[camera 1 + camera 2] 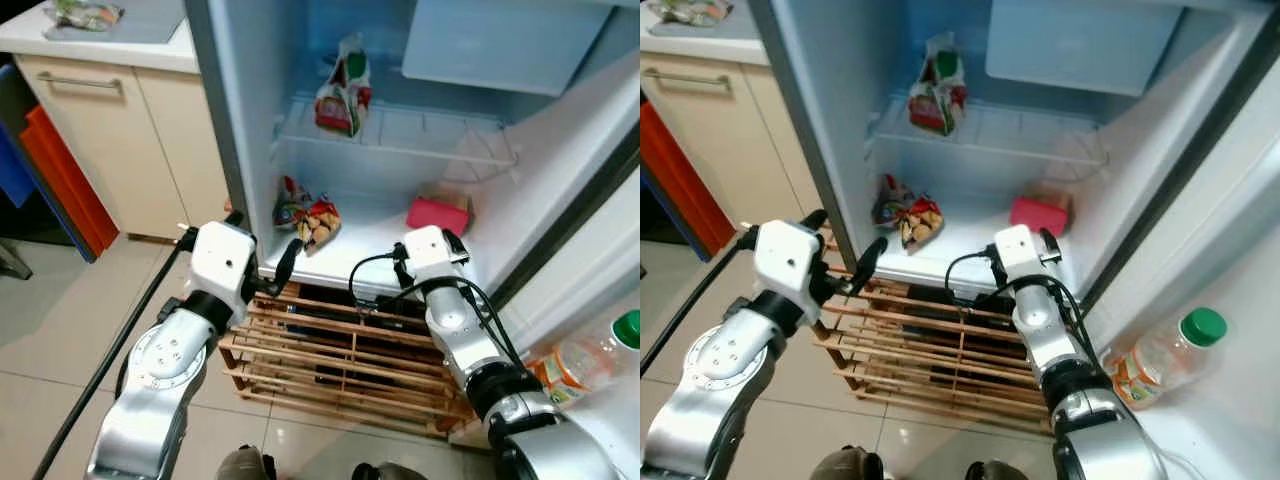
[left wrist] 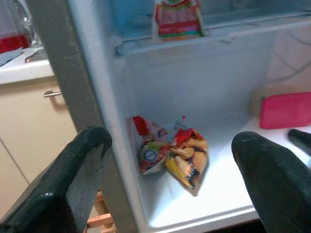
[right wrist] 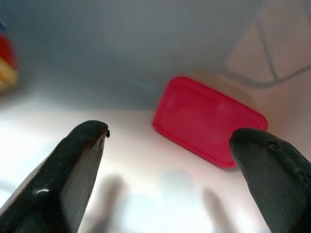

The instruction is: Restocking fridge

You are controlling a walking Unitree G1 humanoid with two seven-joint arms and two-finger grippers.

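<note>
Both grippers' jaws spread, empty: right gripper (image 3: pixel 165 179) near red box (image 3: pixel 209 121); advancing risks shoving it far back.

Silver arms, white wrist blocks, black cables, long black jaws on both grippers.

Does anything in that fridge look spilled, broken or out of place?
Nothing spilled or broken. The snack bag on the fridge floor lies slumped and crumpled, and the red box sits askew near the right wall. Another bag stands on the wire shelf.
</note>
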